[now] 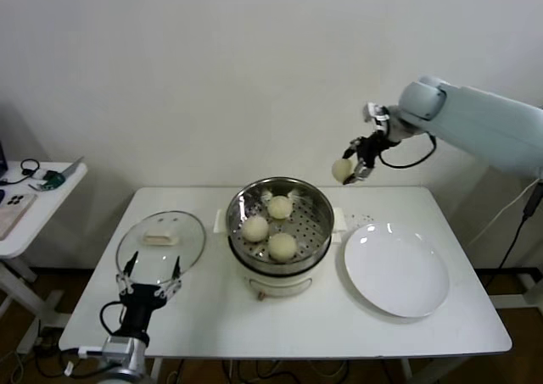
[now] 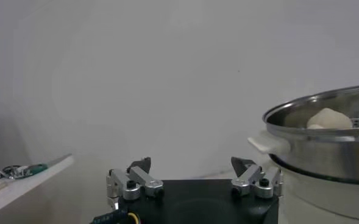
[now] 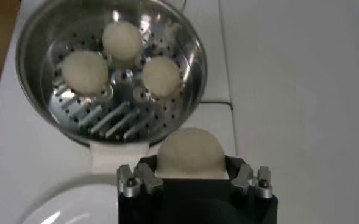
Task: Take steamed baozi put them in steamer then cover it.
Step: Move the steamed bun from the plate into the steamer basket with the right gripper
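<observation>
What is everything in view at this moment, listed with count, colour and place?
table: one, white, in front of the robot.
steamer: one, shiny steel on a white base, table centre.
baozi in steamer: three, off-white, on the perforated tray.
fourth baozi: one, off-white, held in the air beyond the steamer's right side.
glass lid: one, clear, flat on the table left of the steamer.
plate: one, white, bare, right of the steamer.
side table: one, white, far left, with small items.
left pincer: open, held above the table in front of the lid's near edge.
right pincer: raised, shut on the fourth baozi.
</observation>
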`<state>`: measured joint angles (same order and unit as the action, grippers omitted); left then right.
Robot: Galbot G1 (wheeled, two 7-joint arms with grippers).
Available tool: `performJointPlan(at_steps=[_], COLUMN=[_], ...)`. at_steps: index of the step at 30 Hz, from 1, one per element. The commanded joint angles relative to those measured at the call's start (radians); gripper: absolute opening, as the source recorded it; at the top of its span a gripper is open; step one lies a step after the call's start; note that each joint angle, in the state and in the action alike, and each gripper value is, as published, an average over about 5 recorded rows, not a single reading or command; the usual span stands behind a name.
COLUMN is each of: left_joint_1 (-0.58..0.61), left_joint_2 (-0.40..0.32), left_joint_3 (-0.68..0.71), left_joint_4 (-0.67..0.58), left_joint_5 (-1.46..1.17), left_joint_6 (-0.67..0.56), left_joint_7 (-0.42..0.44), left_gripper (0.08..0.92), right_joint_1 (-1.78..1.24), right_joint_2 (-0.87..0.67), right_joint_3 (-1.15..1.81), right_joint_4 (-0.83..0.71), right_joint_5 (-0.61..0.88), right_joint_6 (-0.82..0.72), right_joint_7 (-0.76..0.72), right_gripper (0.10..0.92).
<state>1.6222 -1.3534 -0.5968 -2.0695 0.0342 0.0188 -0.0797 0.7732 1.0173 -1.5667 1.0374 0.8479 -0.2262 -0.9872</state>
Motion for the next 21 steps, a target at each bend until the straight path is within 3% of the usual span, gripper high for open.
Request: performJointPlan(at_steps=[1, 21], left_joint_1=[-0.002, -0.001], left_joint_2=[0.006, 0.019], left_joint_3=[0.006, 0.004], left_joint_4=[-0.004, -0.005], left_joint_5=[0.000, -0.014], left_joint_6=[-0.002, -0.001], left_joint_7=[0.001, 0.000], left_gripper=[0.823, 0.823], right_joint_1=[0.100, -0.084], right_joint_2=[0.162, 0.282], right_joint_3=[-0.182, -0.225], right_joint_4=[0.090, -0.025], right_joint_5=[0.231, 0.137], right_joint_6=[-0.064, -0.062], right_joint_7=[0.079, 0.087], right_gripper=[0.727, 0.729])
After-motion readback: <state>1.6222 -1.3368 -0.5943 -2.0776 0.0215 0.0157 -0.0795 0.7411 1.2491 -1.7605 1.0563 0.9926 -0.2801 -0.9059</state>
